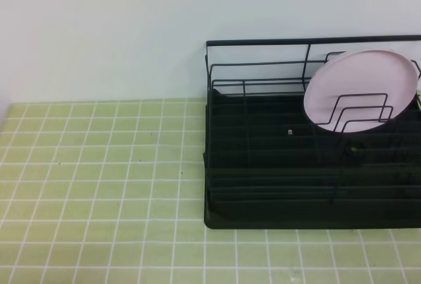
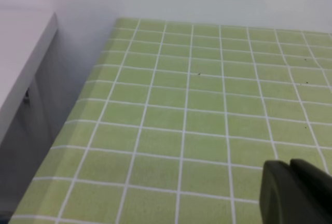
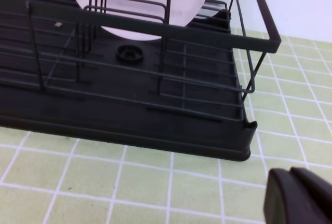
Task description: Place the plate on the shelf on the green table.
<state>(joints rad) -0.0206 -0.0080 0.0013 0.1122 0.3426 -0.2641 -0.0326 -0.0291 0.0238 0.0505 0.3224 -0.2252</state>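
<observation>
**Plate standing in rack, both grippers pressed together and clear**

In your exterior high view, the plate (image 1: 360,90) stands tilted on edge in the back right part of the shelf (image 1: 276,192), leaning toward the rear rail, with the bent-wire dividers (image 1: 358,110) crossing in front of its lower half. The shelf sits on the green table (image 1: 99,185), occupying the right side of that view; its right end runs past the frame edge. A small pale speck (image 1: 289,131) lies on the slatted tray, left of the plate.

Your right wrist view shows the near right corner of the shelf from low on the table, the plate's lower rim behind the dividers, and a round black fitting (image 3: 129,53) in the tray base just in front of it. The right gripper (image 3: 301,197) shows at the lower right, fingers pressed together, holding nothing, apart from the shelf.

Your left wrist view shows only tiles, the table's left edge and a white ledge (image 2: 23,73) beyond it. The left gripper (image 2: 296,193) sits at the lower right, fingers together, pinching nothing.
</observation>
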